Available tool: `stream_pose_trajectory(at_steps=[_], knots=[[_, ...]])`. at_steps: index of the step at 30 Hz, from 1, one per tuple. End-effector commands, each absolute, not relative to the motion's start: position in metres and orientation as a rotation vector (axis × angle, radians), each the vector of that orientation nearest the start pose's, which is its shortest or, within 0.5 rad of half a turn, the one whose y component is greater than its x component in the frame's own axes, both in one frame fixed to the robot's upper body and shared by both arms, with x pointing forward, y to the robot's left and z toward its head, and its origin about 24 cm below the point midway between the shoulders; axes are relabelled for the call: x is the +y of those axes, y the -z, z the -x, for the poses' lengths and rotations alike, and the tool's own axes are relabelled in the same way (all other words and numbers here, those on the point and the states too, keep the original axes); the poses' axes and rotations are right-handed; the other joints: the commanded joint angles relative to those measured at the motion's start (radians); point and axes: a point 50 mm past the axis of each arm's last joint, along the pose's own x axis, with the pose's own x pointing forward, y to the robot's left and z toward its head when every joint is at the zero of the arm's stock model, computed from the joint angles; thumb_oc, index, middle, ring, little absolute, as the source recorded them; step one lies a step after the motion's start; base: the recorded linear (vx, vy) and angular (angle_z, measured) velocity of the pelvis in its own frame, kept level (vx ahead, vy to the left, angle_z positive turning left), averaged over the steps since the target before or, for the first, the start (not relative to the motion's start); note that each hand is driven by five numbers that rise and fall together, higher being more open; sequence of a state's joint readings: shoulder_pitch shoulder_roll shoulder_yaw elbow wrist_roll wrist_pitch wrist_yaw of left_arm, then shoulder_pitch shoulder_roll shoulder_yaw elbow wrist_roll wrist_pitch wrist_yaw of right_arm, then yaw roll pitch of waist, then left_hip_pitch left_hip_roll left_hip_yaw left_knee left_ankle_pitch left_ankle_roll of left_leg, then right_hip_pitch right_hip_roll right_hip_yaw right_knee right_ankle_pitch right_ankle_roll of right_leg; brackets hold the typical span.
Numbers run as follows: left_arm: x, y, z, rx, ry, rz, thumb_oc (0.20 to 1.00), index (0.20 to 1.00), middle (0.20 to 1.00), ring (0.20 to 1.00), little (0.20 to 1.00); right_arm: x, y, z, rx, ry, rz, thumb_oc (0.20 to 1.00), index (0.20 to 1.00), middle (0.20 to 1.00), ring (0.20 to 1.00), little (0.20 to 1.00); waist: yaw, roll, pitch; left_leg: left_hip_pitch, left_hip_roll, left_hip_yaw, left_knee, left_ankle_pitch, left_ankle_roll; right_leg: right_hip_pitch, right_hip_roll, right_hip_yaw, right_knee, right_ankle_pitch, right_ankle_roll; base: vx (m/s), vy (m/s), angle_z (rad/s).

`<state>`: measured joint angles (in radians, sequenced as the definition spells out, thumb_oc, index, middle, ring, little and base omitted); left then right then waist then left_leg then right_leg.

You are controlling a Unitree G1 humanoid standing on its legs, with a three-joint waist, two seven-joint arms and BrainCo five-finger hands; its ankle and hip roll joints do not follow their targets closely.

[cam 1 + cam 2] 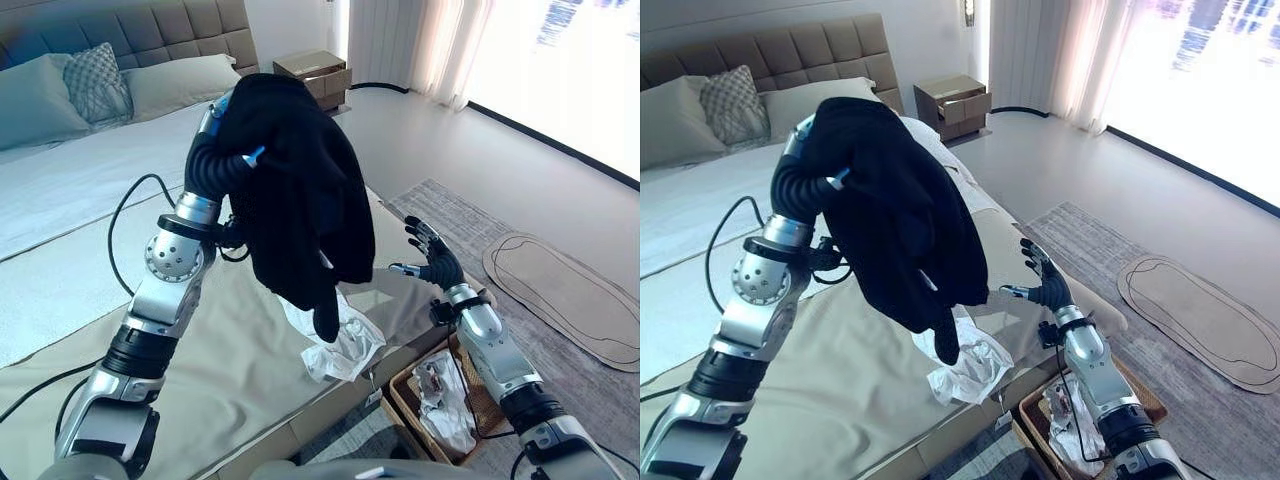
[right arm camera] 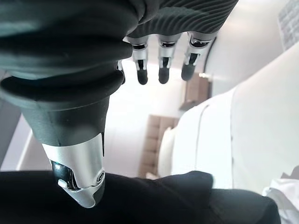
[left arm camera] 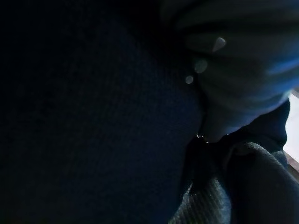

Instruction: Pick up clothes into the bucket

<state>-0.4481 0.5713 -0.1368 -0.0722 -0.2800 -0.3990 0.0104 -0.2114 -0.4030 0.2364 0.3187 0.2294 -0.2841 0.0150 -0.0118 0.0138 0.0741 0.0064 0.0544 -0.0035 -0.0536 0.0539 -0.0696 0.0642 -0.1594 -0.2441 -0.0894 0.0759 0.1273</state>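
Observation:
A black garment [image 1: 300, 190] hangs high over the bed's beige cover [image 1: 230, 370], draped over my raised left hand [image 1: 222, 165]; the hand is buried in the cloth, which also covers the left wrist view [image 3: 93, 116]. A crumpled white garment [image 1: 338, 340] lies on the bed's near edge just below the black one's hanging end. My right hand [image 1: 432, 256] is held open, fingers [image 2: 161, 65] straight and spread, to the right of the black garment and apart from it. Below that arm a brown wicker basket [image 1: 402, 398] stands on the floor with white clothes [image 1: 440, 400] inside.
Pillows [image 1: 95, 85] and a padded headboard [image 1: 130, 35] are at the bed's far end. A wooden nightstand [image 1: 315, 75] stands beyond the bed. A grey rug [image 1: 450, 215] and an oval mat [image 1: 570, 290] lie on the floor at the right, near curtains [image 1: 440, 45].

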Motion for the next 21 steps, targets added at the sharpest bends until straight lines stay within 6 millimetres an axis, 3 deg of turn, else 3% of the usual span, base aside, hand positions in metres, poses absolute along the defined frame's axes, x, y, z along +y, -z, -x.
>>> stream_pose_trajectory(at_steps=[1,8,11,16,21], knots=[[0.183,-0.247,-0.281,-0.991,0.191,-0.331,0.2,0.2,0.2,0.2,0.2,-0.175,-0.078,-0.294,-0.256,-0.215,0.083,1.0,1.0,1.0,1.0,1.0,-0.002,-0.041,-0.045,-0.026,0.023,-0.009,0.046,-0.033,-0.02,-0.014,-0.048,0.02,0.049,-0.007,0.055,0.0,0.0,0.0],[0.174,-0.243,-0.273,-1.028,0.19,-0.492,0.2,0.2,0.2,0.2,0.2,-0.167,-0.096,-0.294,-0.328,-0.283,-0.027,1.0,1.0,1.0,1.0,1.0,0.003,-0.045,-0.043,-0.03,0.021,-0.014,0.051,-0.037,-0.018,-0.018,-0.049,0.022,0.053,-0.01,0.056,0.0,0.0,0.0],[0.17,-0.239,-0.271,-1.012,0.25,-0.445,0.2,0.2,0.2,0.2,0.2,-0.163,-0.104,-0.296,-0.36,-0.304,-0.106,1.0,1.0,1.0,1.0,1.0,0.005,-0.047,-0.044,-0.03,0.02,-0.013,0.051,-0.037,-0.017,-0.019,-0.05,0.021,0.054,-0.01,0.056,0.0,0.0,0.0],[0.151,-0.236,-0.261,-1.026,0.419,-0.376,0.2,0.2,0.2,0.2,0.2,-0.151,-0.12,-0.305,-0.393,-0.386,-0.018,1.0,1.0,1.0,1.0,1.0,0.011,-0.052,-0.046,-0.029,0.02,-0.014,0.052,-0.038,-0.016,-0.017,-0.048,0.024,0.054,-0.012,0.053,0.0,0.0,0.0],[0.136,-0.228,-0.259,-0.968,0.647,-0.289,0.2,0.2,0.2,0.2,0.2,-0.132,-0.127,-0.306,-0.395,-0.556,-0.147,1.0,1.0,1.0,1.0,1.0,0.012,-0.054,-0.046,-0.024,0.021,-0.012,0.054,-0.038,-0.016,-0.014,-0.048,0.025,0.058,-0.015,0.053,0.0,0.0,0.0]])
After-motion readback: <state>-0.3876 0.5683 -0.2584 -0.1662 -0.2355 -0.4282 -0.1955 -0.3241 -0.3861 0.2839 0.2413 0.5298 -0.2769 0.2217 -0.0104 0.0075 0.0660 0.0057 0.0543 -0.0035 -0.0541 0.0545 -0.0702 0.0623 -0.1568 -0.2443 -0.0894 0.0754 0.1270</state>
